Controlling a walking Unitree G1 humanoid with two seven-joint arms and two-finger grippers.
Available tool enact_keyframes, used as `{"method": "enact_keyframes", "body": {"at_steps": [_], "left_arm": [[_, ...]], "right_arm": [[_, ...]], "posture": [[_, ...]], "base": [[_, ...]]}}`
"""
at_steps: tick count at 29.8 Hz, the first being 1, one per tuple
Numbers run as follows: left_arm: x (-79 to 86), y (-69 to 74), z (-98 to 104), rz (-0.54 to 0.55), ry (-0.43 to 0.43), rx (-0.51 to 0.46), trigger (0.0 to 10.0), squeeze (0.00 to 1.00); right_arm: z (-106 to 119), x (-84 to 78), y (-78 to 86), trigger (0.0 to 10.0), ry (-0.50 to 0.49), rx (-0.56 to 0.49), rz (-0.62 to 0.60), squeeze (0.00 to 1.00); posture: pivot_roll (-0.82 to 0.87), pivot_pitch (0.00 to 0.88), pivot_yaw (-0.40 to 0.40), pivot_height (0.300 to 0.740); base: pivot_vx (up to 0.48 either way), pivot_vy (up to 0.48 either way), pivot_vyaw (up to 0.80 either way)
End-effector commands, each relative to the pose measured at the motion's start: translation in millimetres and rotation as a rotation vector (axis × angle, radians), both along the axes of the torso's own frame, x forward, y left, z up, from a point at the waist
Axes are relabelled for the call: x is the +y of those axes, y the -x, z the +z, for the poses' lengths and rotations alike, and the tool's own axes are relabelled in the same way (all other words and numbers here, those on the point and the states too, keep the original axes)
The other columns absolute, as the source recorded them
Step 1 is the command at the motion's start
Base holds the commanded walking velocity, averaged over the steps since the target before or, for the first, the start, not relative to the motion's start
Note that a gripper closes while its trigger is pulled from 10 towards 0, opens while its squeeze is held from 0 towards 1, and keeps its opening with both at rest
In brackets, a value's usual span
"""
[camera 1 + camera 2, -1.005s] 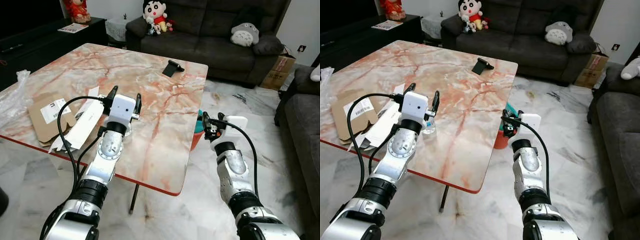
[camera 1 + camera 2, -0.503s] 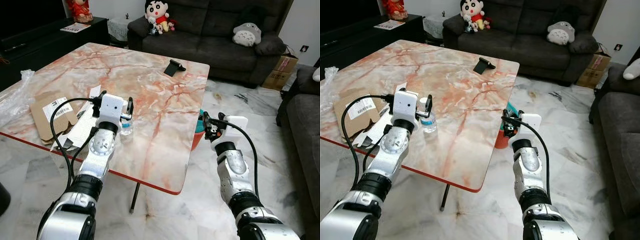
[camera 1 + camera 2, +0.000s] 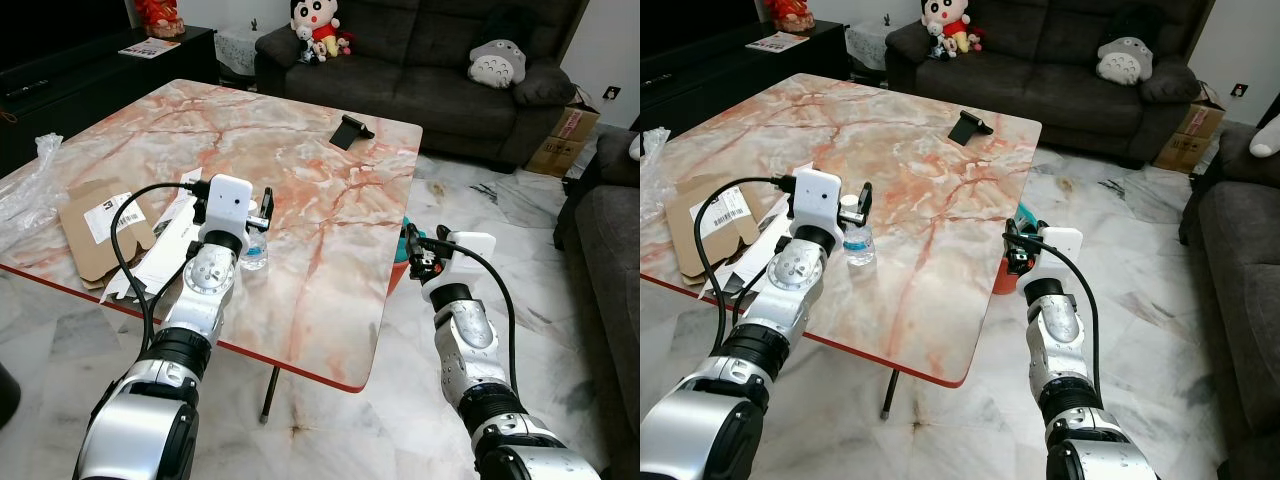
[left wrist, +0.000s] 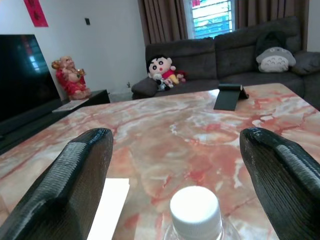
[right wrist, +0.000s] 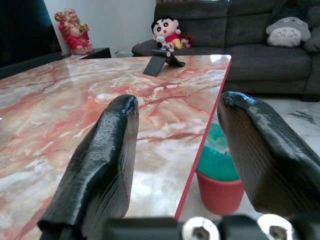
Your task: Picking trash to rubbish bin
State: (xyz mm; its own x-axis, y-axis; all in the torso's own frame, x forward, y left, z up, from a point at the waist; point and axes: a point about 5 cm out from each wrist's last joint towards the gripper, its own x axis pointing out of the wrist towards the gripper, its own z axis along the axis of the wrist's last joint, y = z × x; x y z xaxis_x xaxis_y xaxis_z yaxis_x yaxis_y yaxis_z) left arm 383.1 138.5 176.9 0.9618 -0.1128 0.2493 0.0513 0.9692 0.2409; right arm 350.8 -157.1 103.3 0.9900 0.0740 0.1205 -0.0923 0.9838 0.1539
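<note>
Fingers of the left gripper (image 4: pixel 175 165) stand spread apart, with the white-capped water bottle (image 3: pixel 857 240) upright just ahead and centred between them, so this arm is far nearer. Off the table's (image 3: pixel 300 150) right edge, the right gripper (image 5: pixel 175 150) hangs open and empty, the red rubbish bin (image 5: pixel 220 182) on the floor just beyond.

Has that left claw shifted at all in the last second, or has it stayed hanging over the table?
Yes. The left claw has edged farther out over the table and toward the cardboard, and now brackets the small water bottle, fingers open.
</note>
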Motion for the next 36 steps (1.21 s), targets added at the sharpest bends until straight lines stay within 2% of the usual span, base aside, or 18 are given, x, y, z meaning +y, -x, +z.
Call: {"method": "enact_keyframes", "body": {"at_steps": [1, 7, 17, 36], "left_arm": [[-0.8, -1.8, 3, -0.007, -0.001, -0.003, 10.0, 0.0], [-3.9, -12.9, 7, 0.027, 0.03, 0.06, 10.0, 0.0], [-6.0, -17.1, 0, 0.036, 0.035, 0.14, 10.0, 0.0], [-10.1, -18.4, -6, 0.032, 0.022, 0.194, 10.0, 0.0]], "right_arm": [[4, -3.2, -1.7, 10.0, 0.007, -0.011, -0.007, 0.0], [5, -4.4, -2.1, 10.0, 0.011, -0.011, -0.005, 0.0], [5, -4.7, -2.3, 10.0, 0.018, -0.01, -0.003, 0.0], [2, -5.5, 0.1, 10.0, 0.019, -0.005, -0.007, 0.0]], "posture": [[0.21, 0.0, -0.085, 0.74], [0.2, 0.0, -0.088, 0.74], [0.2, 0.0, -0.089, 0.74], [0.19, 0.0, -0.085, 0.74]], "base": [[0.0, 0.0, 0.0], [0.0, 0.0, 0.0], [0.0, 0.0, 0.0], [0.0, 0.0, 0.0]]}}
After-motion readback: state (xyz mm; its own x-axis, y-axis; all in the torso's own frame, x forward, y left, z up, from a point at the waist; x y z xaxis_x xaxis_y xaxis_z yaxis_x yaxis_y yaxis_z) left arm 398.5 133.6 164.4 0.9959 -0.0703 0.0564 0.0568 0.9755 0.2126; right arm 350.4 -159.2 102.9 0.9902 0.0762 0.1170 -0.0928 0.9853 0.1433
